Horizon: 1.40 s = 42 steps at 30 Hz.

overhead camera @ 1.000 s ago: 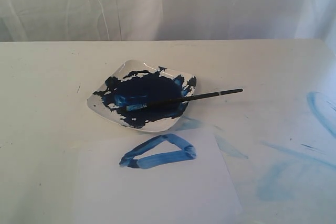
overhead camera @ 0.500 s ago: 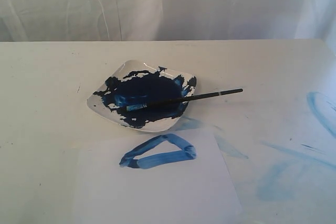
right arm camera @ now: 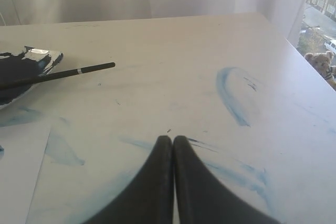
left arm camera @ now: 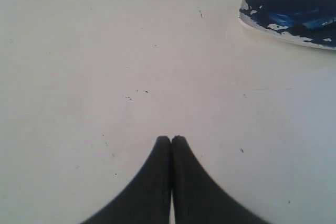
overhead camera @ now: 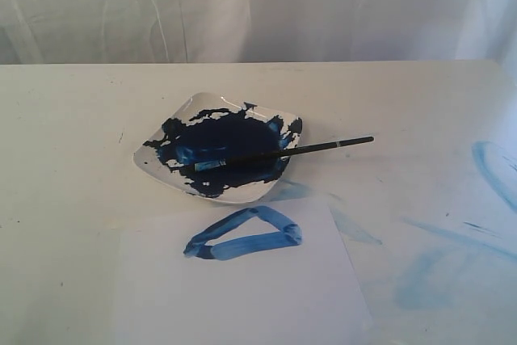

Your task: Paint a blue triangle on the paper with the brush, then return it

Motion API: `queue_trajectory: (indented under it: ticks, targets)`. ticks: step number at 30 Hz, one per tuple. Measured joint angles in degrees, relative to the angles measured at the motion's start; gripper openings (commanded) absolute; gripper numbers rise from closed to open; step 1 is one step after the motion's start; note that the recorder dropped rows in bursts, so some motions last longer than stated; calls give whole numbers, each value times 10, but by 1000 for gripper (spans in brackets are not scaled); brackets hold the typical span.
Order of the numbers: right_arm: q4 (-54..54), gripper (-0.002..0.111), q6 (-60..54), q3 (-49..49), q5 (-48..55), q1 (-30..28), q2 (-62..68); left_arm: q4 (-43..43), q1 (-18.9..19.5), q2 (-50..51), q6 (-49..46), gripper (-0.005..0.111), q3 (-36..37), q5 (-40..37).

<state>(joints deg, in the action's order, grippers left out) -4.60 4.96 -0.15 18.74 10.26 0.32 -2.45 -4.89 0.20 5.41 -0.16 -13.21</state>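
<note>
The blue triangle (overhead camera: 244,234) is painted near the far edge of the white paper (overhead camera: 242,296), which lies at the table's front. Behind it the black-handled brush (overhead camera: 283,152) rests across the white square dish (overhead camera: 234,192), bristles in the dark blue paint pool (overhead camera: 222,147), handle sticking out to the right; the right wrist view shows the same brush (right arm camera: 63,74). Neither gripper appears in the exterior view. My left gripper (left arm camera: 171,139) is shut and empty over bare table, away from the dish (left arm camera: 273,29). My right gripper (right arm camera: 172,139) is shut and empty, well clear of the brush.
Faint pale-blue smears (overhead camera: 452,256) mark the white tabletop to the right of the paper, with another smear (right arm camera: 231,98) ahead of the right gripper. A white curtain (overhead camera: 242,6) hangs behind the table. The table's right edge (right arm camera: 294,51) lies close by.
</note>
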Motion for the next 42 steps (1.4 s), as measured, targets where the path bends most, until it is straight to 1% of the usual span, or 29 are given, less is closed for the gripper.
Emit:
queue_trajectory:
  ticks: [13,19,23,42]
  targets:
    - [0,0,0,0,0,0,0,0,1,0,17,0,0,0]
    - [0,0,0,0,0,0,0,0,33,0,17,0,0,-1]
    - [0,0,0,0,0,0,0,0,43,0,17,0,0,-1]
    - [0,0,0,0,0,0,0,-1,43,0,18,0,0,-1]
